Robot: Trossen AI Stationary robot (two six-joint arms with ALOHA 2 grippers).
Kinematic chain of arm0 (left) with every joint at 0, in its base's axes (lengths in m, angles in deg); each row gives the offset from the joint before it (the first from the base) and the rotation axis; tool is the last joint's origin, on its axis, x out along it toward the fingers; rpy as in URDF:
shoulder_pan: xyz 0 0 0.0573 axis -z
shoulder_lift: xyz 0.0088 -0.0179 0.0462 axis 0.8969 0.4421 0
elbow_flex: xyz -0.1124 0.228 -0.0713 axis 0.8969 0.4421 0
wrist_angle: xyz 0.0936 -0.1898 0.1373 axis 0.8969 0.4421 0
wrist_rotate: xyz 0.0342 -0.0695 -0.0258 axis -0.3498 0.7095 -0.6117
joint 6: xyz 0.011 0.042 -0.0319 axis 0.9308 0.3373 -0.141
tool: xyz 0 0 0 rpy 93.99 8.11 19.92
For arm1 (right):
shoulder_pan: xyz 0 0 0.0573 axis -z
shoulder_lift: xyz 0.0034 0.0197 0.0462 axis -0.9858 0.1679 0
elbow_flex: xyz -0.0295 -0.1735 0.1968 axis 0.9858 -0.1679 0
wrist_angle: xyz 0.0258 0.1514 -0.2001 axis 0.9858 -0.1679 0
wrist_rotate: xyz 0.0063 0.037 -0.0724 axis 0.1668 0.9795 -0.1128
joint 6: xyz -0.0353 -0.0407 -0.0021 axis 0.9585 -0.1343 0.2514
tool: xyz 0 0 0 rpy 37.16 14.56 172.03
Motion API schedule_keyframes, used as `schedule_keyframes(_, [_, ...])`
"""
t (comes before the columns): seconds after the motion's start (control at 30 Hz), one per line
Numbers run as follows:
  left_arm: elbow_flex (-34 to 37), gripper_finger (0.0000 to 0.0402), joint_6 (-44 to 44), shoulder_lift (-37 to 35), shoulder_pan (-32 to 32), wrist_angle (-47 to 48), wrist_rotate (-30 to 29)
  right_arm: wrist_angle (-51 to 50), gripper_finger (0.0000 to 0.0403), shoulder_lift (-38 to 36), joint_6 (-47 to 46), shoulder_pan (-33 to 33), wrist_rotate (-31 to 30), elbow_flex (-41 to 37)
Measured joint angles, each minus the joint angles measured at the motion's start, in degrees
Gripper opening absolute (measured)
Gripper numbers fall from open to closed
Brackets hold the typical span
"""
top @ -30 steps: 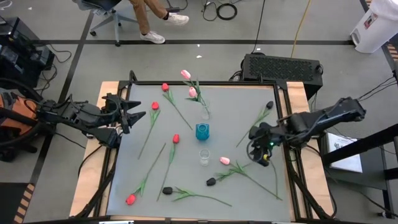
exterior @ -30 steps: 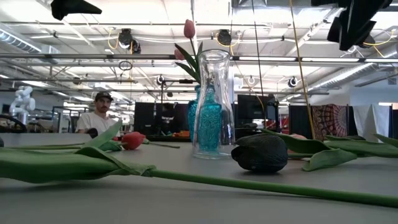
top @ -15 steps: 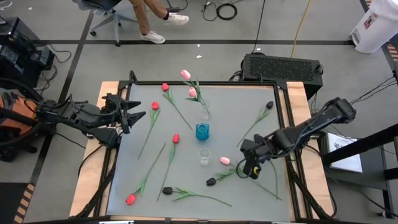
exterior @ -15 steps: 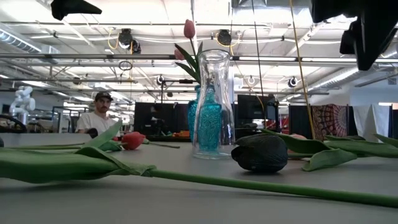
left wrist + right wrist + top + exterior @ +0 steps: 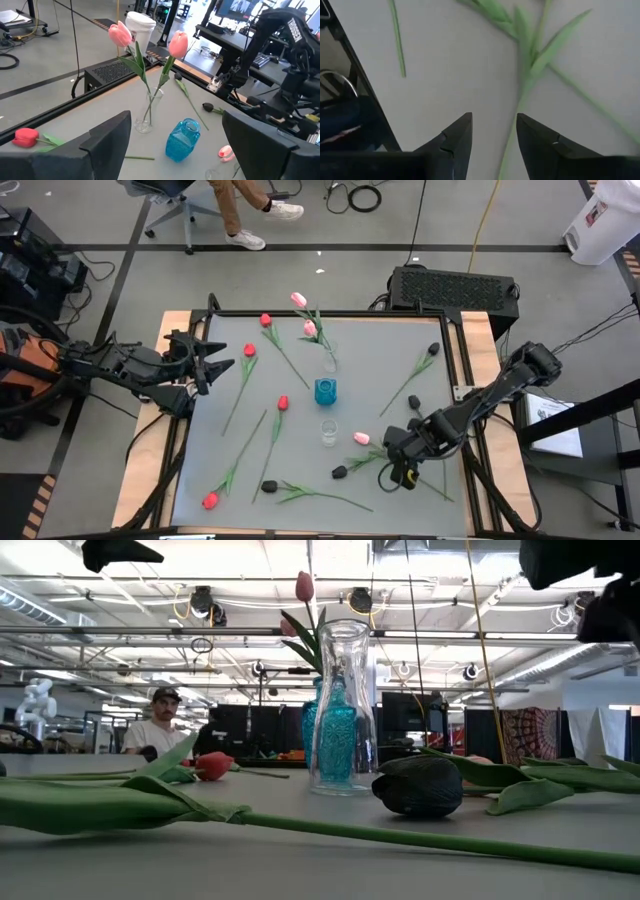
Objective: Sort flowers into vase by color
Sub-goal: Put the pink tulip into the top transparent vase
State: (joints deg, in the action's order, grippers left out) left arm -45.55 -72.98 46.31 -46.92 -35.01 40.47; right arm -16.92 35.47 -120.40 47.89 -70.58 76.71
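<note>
Only two pink tulips (image 5: 305, 315) are placed in the clear vase (image 5: 330, 363) at upper centre, the other flowers (image 5: 275, 430) are scattered on the table (image 5: 400, 340), and the right gripper (image 5: 398, 468), fingers apart and empty, is held above a stem at lower right.

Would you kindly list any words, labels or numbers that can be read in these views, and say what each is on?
White lettering on the right arm, left wrist view: too blurred to read.
Label on the white bin beyond the table, high view: too small to read.
Nothing else carries readable text.

table (image 5: 220, 440): grey, black-framed | on it: scattered flowers (image 5: 277, 415), three vases (image 5: 325, 391)
</note>
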Motion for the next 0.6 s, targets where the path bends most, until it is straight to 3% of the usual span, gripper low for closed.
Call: schedule_keyframes(0.6, [0.0, 0.0319, 0.0, 0.0, 0.0, 0.0, 0.0, 0.1, 0.0192, 9.1, 3.0, -2.1, -0.7, 0.0])
